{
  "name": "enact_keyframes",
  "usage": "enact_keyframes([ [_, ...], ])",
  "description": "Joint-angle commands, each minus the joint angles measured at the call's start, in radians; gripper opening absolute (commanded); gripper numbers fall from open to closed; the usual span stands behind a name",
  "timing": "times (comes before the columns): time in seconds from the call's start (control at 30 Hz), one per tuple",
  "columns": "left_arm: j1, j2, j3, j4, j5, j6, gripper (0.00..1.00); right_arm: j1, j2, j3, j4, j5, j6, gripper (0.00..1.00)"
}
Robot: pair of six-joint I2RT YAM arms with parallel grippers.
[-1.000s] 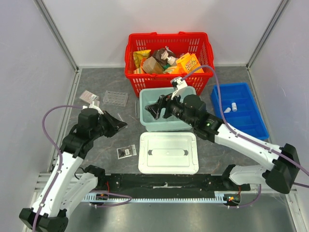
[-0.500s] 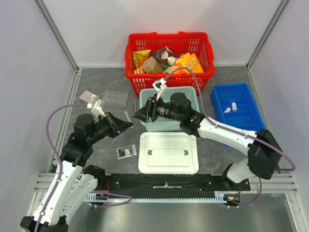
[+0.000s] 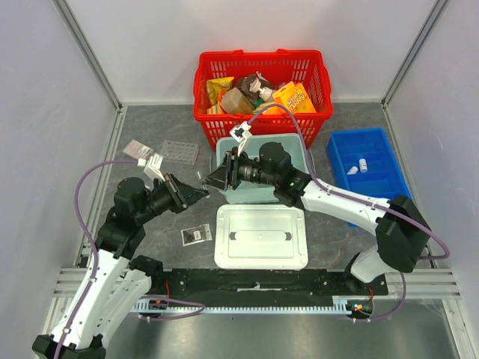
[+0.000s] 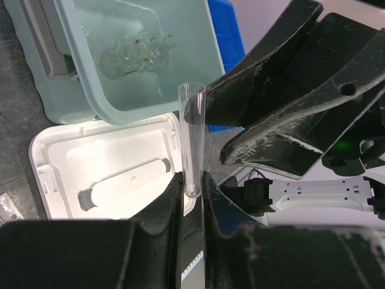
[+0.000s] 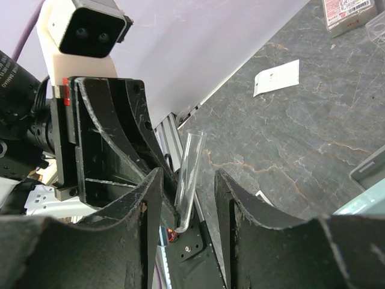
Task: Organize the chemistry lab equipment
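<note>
Left of centre in the overhead view, just beside the left edge of the pale green tub [image 4: 84,84], the two arms meet tip to tip; the left gripper [image 4: 191,180] is closed on the lower end of a clear tube [image 4: 192,120], which stands up out of its fingers. The right gripper [image 3: 218,178] faces it with its jaws partly open and closing; in its own wrist view the tube stands in the gap between the two fingers, touching neither as far as I can tell. I read this as a handover, with one piece of glassware passing from left arm to right and the second grip not yet taken. Next, the right gripper would need to close gently on the free upper part of the tube, clear of the left fingers; only then should the left let go. After that the tub, with small flasks [image 4: 135,54] lying in it, looks the likely home for the tube, though that is a guess.
</note>
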Motion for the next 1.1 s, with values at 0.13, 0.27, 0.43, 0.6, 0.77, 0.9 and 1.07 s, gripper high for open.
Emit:
enact_keyframes([
  [0.13, -0.006, -0.006, -0.009, 0.078, 0.07, 0.047, 0.12, 0.01, 0.034, 0.033, 0.028, -0.038, -0.008, 0.45],
  [0.27, -0.006, -0.005, -0.011, 0.078, 0.066, 0.05, 0.13, 0.011, 0.037, 0.025, 0.049, -0.042, -0.013, 0.3],
  [0.43, -0.004, 0.0, 0.017, 0.038, 0.032, 0.083, 0.25, 0.011, 0.023, -0.015, 0.153, -0.065, -0.046, 0.19],
  [0.6, -0.004, 0.004, 0.08, -0.057, -0.023, 0.12, 0.52, 0.01, 0.008, -0.027, 0.176, -0.063, -0.151, 0.15],
  [0.77, -0.006, 0.018, 0.188, -0.183, -0.094, 0.175, 0.56, 0.01, -0.037, -0.094, 0.259, -0.029, -0.286, 0.14],
  [0.9, -0.006, 0.069, 0.302, -0.256, -0.126, 0.243, 0.56, 0.011, -0.061, -0.136, 0.3, -0.02, -0.375, 0.15],
  [1.07, -0.006, 0.165, 0.426, -0.313, -0.1, 0.341, 0.56, 0.014, -0.083, -0.228, 0.439, -0.002, -0.477, 0.16],
])
